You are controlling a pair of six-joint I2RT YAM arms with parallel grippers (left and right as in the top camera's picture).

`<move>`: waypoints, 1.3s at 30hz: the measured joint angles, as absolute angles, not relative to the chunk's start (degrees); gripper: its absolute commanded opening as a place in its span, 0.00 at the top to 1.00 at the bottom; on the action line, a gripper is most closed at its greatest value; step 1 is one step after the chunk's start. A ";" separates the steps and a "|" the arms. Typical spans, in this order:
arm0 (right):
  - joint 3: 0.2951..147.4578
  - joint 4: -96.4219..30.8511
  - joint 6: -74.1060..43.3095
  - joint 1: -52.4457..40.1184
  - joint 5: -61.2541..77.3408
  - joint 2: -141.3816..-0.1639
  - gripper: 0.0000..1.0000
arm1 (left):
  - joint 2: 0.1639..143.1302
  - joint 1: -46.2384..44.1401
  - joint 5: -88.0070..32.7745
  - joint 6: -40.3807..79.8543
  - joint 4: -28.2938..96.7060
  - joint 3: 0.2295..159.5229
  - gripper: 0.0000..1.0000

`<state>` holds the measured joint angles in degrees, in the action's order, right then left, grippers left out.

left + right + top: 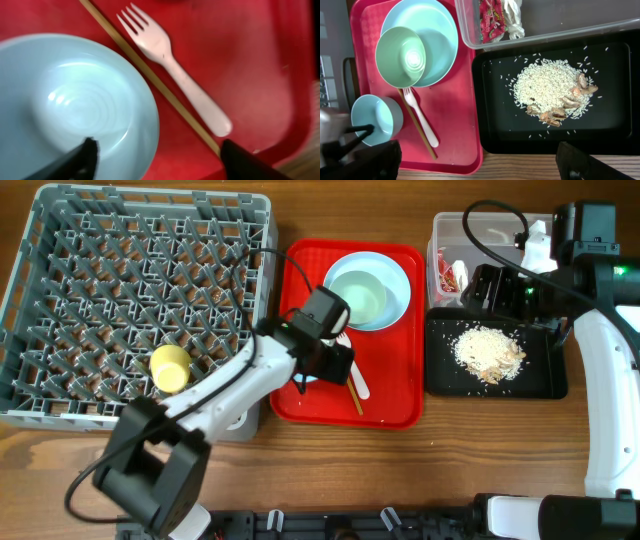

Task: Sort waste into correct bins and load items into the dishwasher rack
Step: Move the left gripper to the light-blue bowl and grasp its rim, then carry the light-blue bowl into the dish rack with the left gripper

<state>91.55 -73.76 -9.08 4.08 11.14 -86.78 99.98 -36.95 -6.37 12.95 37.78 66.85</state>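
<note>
Left tool (pixel 159 146) is hovering spread over a pale bowl (pixel 75 100); right tool (pixel 477 150) is gaping near the black tray (pixel 612 117).

On the wooden table (pixel 480 455) — grey rack (pixel 150 192), red tray (pixel 392 385), clear tub (pixel 446 224), black tray (pixel 445 378).

A flat red tray (pixel 392 375) lies about the middle of the tabletop (pixel 455 475), its long sides running from far to near. It has a low raised rim and rounded corners. From above its colour is an even, bright red; the left wrist view shows its floor (pixel 245 55) glossy, and the right wrist view shows a fine texture on it (pixel 462 120). The tabletop is brown wood with grain running left to right, and lies bare in a wide strip along the near side. A narrow band of it also shows on the far side of the tray.
</note>
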 measured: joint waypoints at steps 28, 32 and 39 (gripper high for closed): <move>91.55 -75.77 -8.69 4.08 11.14 -86.78 0.00 | 97.47 -38.81 0.60 12.38 41.10 72.60 0.96; 91.55 -75.79 -8.69 4.08 11.14 -86.78 0.00 | 90.32 -36.60 0.58 12.38 40.86 73.78 0.96; 91.55 -75.81 -8.67 4.05 11.14 -86.78 0.00 | 83.15 -27.46 -2.31 12.36 40.29 74.13 0.96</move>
<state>91.55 -75.81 -8.67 4.05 11.14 -86.78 83.15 -27.46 -2.31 12.36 40.29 74.13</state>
